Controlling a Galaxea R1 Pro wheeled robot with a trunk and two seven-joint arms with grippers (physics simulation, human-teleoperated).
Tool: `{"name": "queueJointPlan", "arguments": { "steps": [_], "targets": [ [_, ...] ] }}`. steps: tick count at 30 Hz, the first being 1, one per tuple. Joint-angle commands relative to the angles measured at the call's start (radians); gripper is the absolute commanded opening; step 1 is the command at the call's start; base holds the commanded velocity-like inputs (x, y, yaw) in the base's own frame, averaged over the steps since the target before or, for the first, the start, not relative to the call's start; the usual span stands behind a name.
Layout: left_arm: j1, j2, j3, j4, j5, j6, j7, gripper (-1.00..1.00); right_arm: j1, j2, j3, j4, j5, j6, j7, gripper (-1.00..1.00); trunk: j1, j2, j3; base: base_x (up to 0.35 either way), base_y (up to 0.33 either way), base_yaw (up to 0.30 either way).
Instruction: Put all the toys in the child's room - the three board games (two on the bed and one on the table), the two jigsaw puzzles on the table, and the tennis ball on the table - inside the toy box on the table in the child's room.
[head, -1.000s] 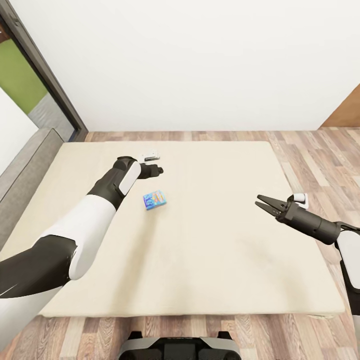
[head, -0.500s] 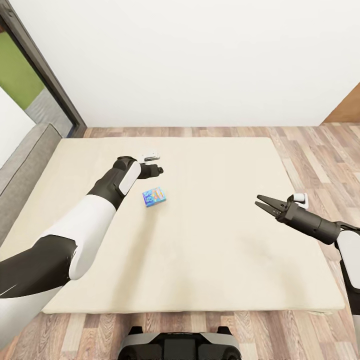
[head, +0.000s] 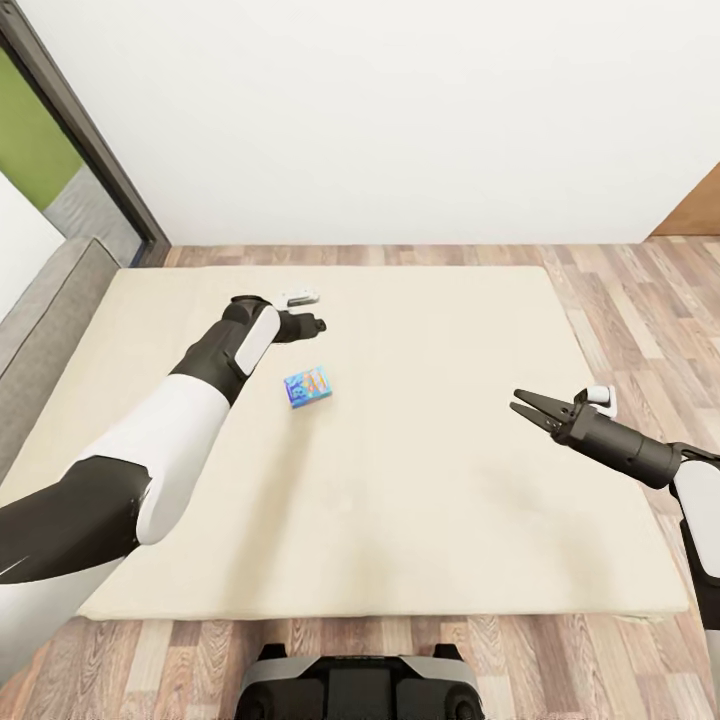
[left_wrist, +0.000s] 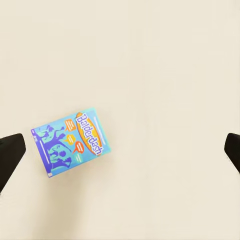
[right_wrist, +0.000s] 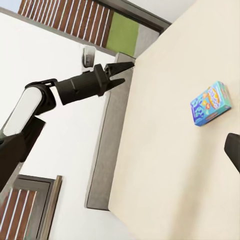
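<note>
A small flat blue cartoon-printed board game box (head: 308, 386) lies on the wide beige mattress of the bed (head: 420, 520), left of its middle. The left tool (head: 318, 325) hangs just behind it; the right tool (head: 520, 409) hangs well to its right.

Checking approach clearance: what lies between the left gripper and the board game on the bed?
Nothing: in the left wrist view, bare beige bed surrounds the board game; the left gripper hangs open above it.

The robot's left arm (head: 190, 420) has glossy white shells between black joint sections. The right arm (head: 625, 450) ends in a dark grey cylindrical wrist, tapered black fingers (head: 527, 408) and a small white block. The base (head: 360, 690) is dark grey.
</note>
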Motion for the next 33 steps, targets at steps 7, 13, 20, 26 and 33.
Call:
{"name": "queueJointPlan", "arguments": {
  "steps": [7, 13, 20, 26, 33],
  "targets": [
    [-0.035, 0.002, -0.004, -0.001, 0.012, 0.005, 0.010, 1.00, -0.001, 0.000, -0.002, -0.001, 0.003, 0.004, 0.006, 1.00, 0.000, -0.002, -0.013, 0.000, 0.000, 0.000],
    [-0.050, 0.004, -0.004, 0.000, 0.013, 0.005, 0.011, 1.00, -0.001, 0.000, -0.001, -0.002, 0.001, 0.004, 0.006, 1.00, 0.000, -0.002, -0.023, 0.000, 0.000, 0.000],
    [-0.069, 0.004, -0.004, 0.001, 0.013, 0.009, 0.011, 1.00, -0.001, 0.000, -0.002, -0.003, 0.000, 0.004, 0.006, 1.00, 0.000, -0.002, -0.034, 0.000, 0.000, 0.000],
    [-0.080, 0.004, -0.004, 0.002, 0.014, 0.010, 0.011, 1.00, -0.001, 0.000, -0.002, -0.003, 0.000, 0.004, 0.006, 1.00, 0.000, -0.002, -0.044, 0.000, 0.000, 0.000],
    [-0.085, 0.004, -0.004, 0.002, 0.014, 0.018, 0.012, 1.00, 0.000, 0.000, -0.002, -0.003, 0.000, 0.004, 0.006, 1.00, 0.000, -0.002, -0.056, 0.000, 0.000, 0.000]
  ]
}}
